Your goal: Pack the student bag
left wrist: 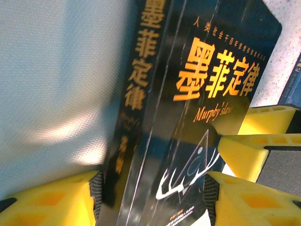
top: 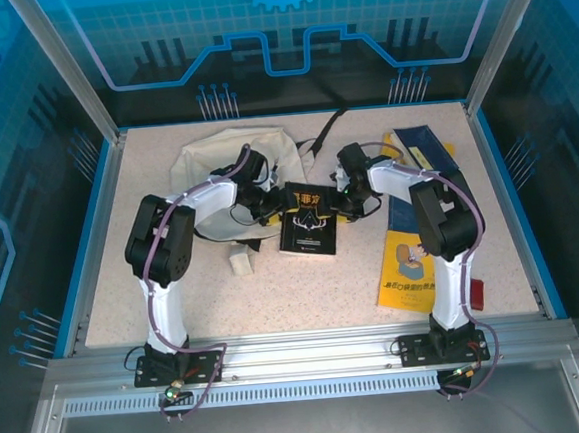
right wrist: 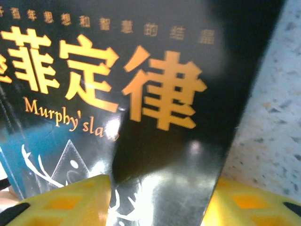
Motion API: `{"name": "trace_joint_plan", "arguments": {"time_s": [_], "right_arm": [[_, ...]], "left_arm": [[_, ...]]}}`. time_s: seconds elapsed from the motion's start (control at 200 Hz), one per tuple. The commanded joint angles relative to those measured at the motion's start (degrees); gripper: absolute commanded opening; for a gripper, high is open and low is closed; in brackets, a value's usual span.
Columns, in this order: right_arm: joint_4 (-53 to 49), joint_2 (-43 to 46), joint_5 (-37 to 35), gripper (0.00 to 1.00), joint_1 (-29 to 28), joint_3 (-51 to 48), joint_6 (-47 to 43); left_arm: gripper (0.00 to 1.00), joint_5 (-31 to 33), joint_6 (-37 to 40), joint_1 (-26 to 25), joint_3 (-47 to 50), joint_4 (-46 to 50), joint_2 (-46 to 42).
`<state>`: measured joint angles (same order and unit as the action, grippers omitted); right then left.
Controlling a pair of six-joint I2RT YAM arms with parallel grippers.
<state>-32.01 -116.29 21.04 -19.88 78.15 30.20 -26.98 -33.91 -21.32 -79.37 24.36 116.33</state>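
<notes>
The cream student bag (top: pixel 223 157) lies at the back left of the table, and its pale fabric (left wrist: pixel 56 70) is beside the book in the left wrist view. A black book (top: pixel 307 223) with orange lettering lies at the centre, just right of the bag. My left gripper (top: pixel 272 210) is closing on the book's left, spine side; the spine and cover (left wrist: pixel 155 141) sit between its yellow fingers (left wrist: pixel 51 200). My right gripper (top: pixel 337 208) is closing on the opposite edge, and the glossy cover (right wrist: pixel 160 141) spans the gap between its fingers (right wrist: pixel 70 200). The right gripper's fingertips (left wrist: pixel 249 150) show in the left wrist view.
A yellow and blue booklet (top: pixel 411 257) and a blue and yellow book (top: pixel 423 151) lie to the right. A small red object (top: pixel 478 294) sits near the right front corner, and a small white object (top: pixel 241 258) lies left of centre. A black strap (top: pixel 325 131) trails behind the bag.
</notes>
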Motion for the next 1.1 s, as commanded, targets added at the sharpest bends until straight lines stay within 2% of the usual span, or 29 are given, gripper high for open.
{"name": "trace_joint_plan", "arguments": {"time_s": [0.0, 0.19, 0.32, 0.465, 0.545, 0.685, 0.75, 0.825, 1.005, 1.096], "right_arm": [[2.00, -2.18, 6.47, 0.50, -0.78, 1.63, -1.50], [2.45, -2.56, 8.18, 0.47, -0.69, 2.35, -2.07], [2.71, -0.51, 8.09, 0.47, -0.26, 1.62, -2.05], [4.64, 4.21, 8.40, 0.48, 0.62, -1.34, -1.18], [6.31, 7.51, 7.93, 0.51, 1.45, -4.12, 0.41], [10.01, 15.74, 6.32, 0.61, 3.50, -10.94, 5.48], [13.44, 20.28, 6.97, 0.74, 4.23, -14.83, 9.63], [18.93, 25.55, 8.59, 0.84, 4.47, -19.39, 15.52], [36.96, 34.83, 10.94, 0.97, 2.98, -29.33, 31.80], [42.61, 36.86, 9.83, 0.99, 1.24, -31.55, 38.39]], "left_arm": [[0.60, -5.65, 0.92, -0.13, -1.70, 0.81, 2.04], [0.54, -10.88, 1.48, 0.71, -0.87, -1.97, 0.74], [0.39, -12.04, 1.89, 1.10, 0.24, -3.03, -1.86], [0.15, -11.78, 2.62, 1.28, 0.96, -3.35, -4.60], [0.07, -11.61, 2.02, 1.44, 1.65, -4.46, -6.14], [0.05, -11.27, -1.69, 1.80, 3.73, -8.78, -10.84], [0.04, -10.43, -4.49, 2.15, 4.90, -11.54, -13.39], [0.04, -9.82, -8.49, 2.72, 6.19, -15.50, -16.34], [0.04, -4.69, -17.75, 3.57, 6.93, -21.94, -21.49], [0.04, -1.67, -23.74, 3.67, 7.95, -26.79, -22.94]]}}
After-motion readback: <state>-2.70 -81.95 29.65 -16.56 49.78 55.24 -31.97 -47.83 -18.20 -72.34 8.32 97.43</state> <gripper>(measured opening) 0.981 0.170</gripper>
